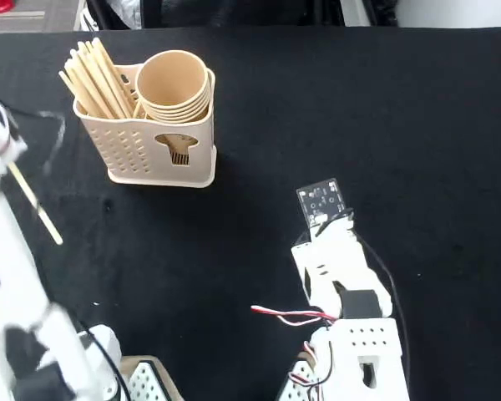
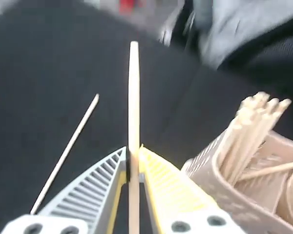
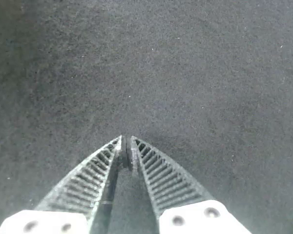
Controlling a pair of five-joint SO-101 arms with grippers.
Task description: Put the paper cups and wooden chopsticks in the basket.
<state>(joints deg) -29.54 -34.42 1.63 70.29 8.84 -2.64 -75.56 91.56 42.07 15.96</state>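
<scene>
The left gripper (image 2: pixel 133 161) is squeezed tight on one wooden chopstick (image 2: pixel 133 97). The chopstick is long, thin and pale, and most of it pokes straight out past the ribbed grey and yellow fingers. It is up in the air, just beside the basket (image 1: pixel 150 154), near the left edge of the table (image 1: pixel 359 109). The basket is cream plastic with rounded corners and rows of small holes in its walls. It stands upright at the far left part of the table, which has a soft black cloth on it. In the left half of the basket there is a bundle of chopsticks (image 1: pixel 96 75), all leaning out to the left like a fan. In the right half sit the paper cups (image 1: pixel 174 83), tan and round, stacked one inside the other with their rims up. One more thin stick (image 2: pixel 63 156) lies flat on the cloth beside the left gripper. The right gripper (image 3: pixel 126 148) is at the near side of the table, well apart from the basket. Its two ribbed grey fingers are pressed together at the tips, with nothing between them, pointing down at the fuzzy black cloth.
</scene>
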